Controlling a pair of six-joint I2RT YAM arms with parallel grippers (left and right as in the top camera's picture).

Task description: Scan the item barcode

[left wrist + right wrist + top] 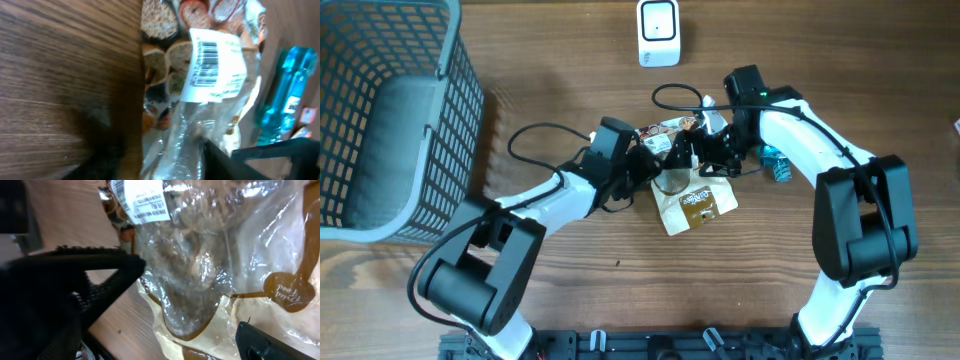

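Observation:
A clear snack bag (670, 133) lies between my two grippers at the table's middle. Its white barcode label (210, 64) faces the left wrist camera and also shows in the right wrist view as the label (142, 200). The bag's plastic (175, 145) fills the gap between the fingers of my left gripper (170, 167); I cannot tell whether they pinch it. My right gripper (190, 297) stands wide open over the bag (190, 265), with nothing held. The white scanner (658, 33) stands at the far edge.
The lower part of the snack bag is tan. A blue bottle (775, 162) lies beside the right arm. A grey wire basket (390, 120) fills the left side. Black cables (535, 135) loop near the left arm.

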